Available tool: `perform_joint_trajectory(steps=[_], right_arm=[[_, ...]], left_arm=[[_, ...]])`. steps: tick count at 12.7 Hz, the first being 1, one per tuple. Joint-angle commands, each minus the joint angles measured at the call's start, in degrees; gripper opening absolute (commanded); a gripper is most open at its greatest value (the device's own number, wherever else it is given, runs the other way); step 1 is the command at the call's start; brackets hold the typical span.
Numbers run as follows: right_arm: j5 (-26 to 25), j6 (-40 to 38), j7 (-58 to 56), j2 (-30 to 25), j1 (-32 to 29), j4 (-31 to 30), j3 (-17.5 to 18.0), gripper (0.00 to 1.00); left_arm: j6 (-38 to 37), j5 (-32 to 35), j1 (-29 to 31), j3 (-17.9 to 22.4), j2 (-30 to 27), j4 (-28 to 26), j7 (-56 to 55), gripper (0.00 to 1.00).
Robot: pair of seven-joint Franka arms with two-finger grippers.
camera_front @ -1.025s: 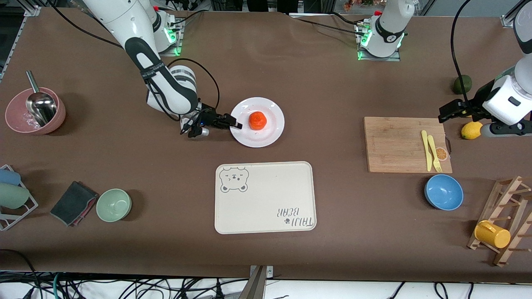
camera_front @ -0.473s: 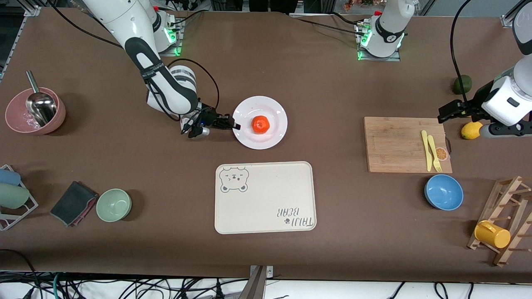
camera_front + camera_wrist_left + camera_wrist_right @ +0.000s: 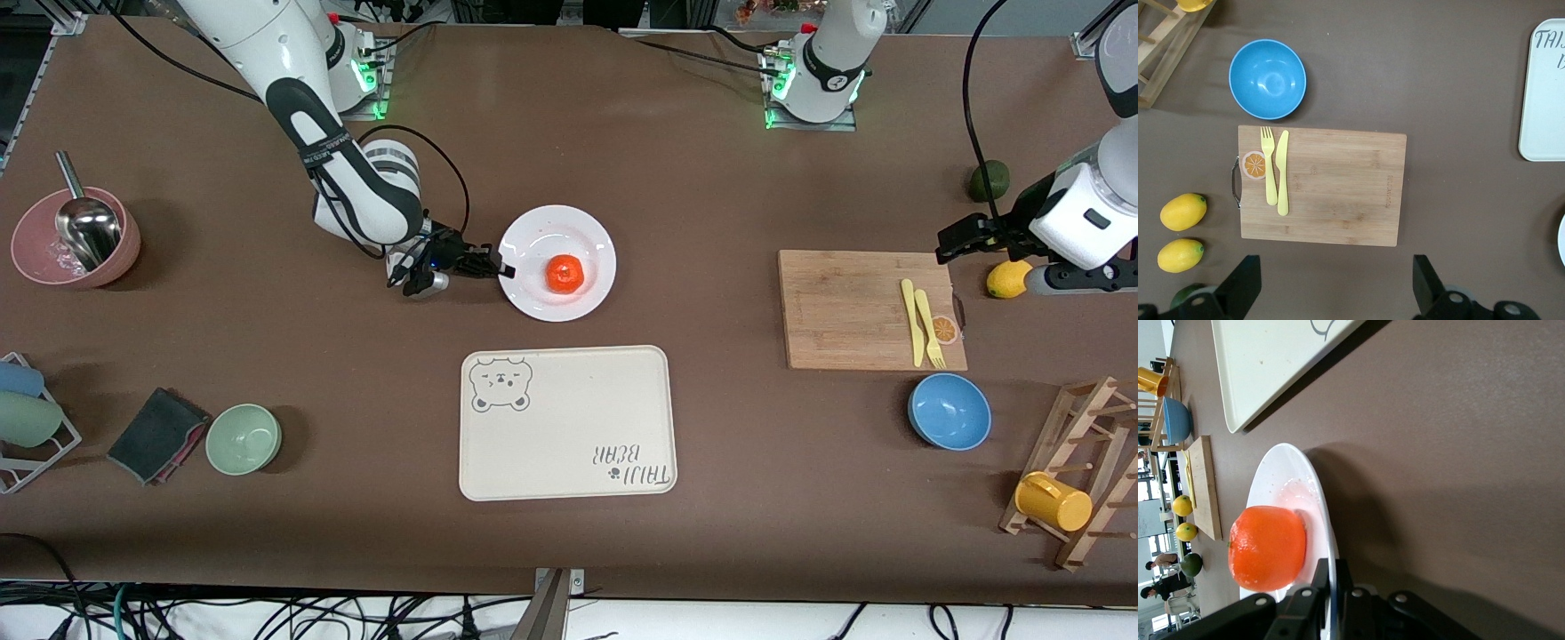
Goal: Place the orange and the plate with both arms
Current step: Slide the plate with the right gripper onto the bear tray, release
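A brown cloth covers the surface (image 3: 711,196). The cream bear-print tray (image 3: 566,423) lies nearer the front camera than the plate (image 3: 557,263), which carries the orange (image 3: 564,273). The right end effector (image 3: 500,270) pinches the plate's rim. The left end effector (image 3: 1335,293) waits spread open above the cutting board (image 3: 867,308).

Red-orange fruit on a white plate, mid-table

We see the small, round, slightly flattened red-orange orange (image 3: 564,273) resting on the plain round white shallow plate (image 3: 557,230), a little off its middle. The plate lies near the table's centre, farther from the front camera than the cream tray, and in the right wrist view its rim (image 3: 1276,470) is raised off the brown cloth, casting a shadow beneath.
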Motion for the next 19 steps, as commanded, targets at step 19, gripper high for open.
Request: perform_joint_trajectory(steps=[19], right_arm=[[-15.91, 0.47, 15.67, 25.18, -0.55, 43.9, -4.87, 0.0]], left_arm=[[-0.97, -0.49, -0.27, 0.2, 0.24, 1.03, 0.42, 1.0]])
